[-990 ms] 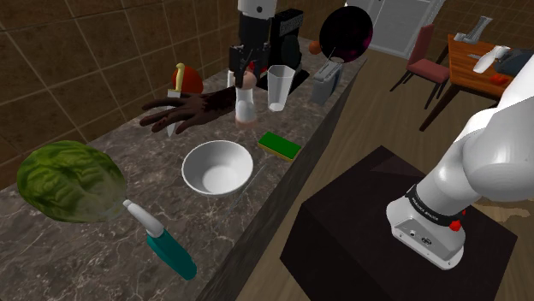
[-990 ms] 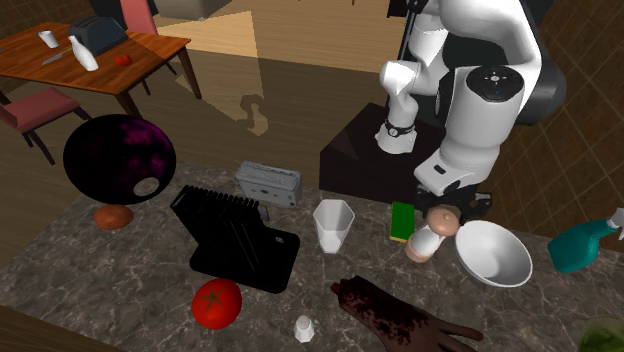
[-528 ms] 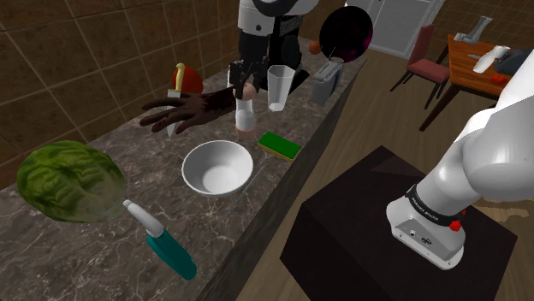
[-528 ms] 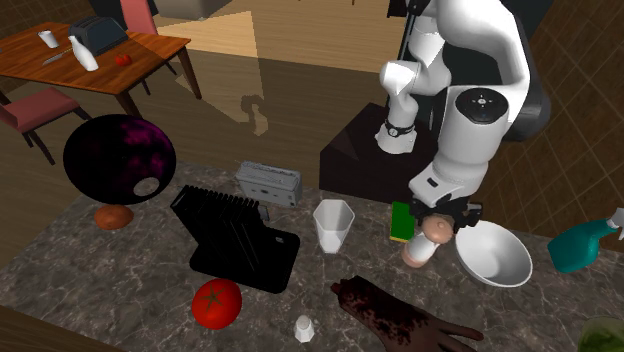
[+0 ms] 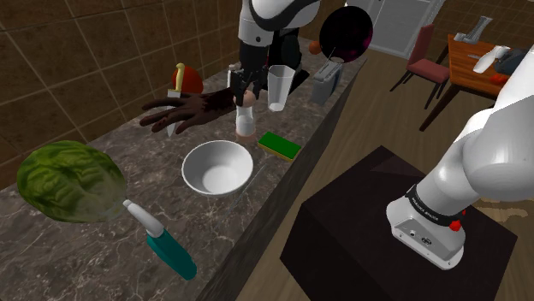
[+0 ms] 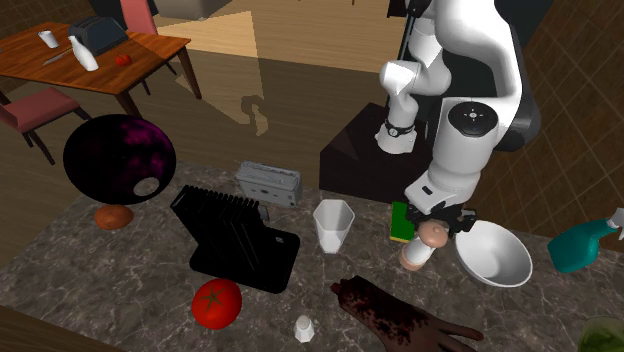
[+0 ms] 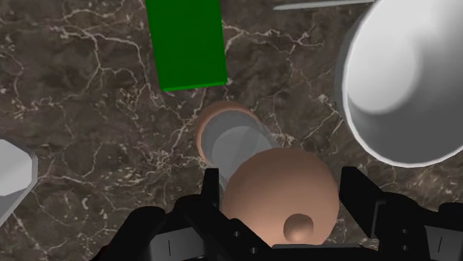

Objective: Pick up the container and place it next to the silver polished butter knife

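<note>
Tool (image 7: 282, 179) straddling container (image 7: 239, 145), tan knobbed domed top, grey body, tan base

Hand (image 5: 242, 84) at container (image 5: 246, 120) top; white bowl (image 5: 217, 167), green sponge (image 5: 281, 144) near.

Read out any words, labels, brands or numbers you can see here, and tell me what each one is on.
No text here can be read.
Arm base: small pale print on its dark ring, too small to read.
Container, spray bottle, sponge: no label seen.
</note>
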Tool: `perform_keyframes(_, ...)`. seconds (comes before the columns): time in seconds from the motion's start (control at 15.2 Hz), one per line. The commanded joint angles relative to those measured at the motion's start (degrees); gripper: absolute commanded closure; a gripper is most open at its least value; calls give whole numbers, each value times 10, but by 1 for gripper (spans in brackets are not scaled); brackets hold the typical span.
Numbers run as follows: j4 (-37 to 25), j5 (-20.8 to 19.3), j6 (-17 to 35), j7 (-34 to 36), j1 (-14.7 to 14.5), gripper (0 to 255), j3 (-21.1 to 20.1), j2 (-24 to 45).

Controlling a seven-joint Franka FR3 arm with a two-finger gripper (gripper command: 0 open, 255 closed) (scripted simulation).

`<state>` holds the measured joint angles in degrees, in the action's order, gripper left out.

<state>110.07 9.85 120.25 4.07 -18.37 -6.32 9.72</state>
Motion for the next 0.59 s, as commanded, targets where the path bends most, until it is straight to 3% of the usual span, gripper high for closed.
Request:
perform_keyframes(0.0, 0, 0, 0, 0, 0, 255, 0, 0)
perform_keyframes(0.13, 0, 0, 0, 0, 0, 255, 0, 0)
perform_keyframes(0.2, 0, 0, 0, 0, 0, 0, 0, 0)
perform_keyframes(0.53, 0, 0, 0, 0, 0, 0, 0, 0)
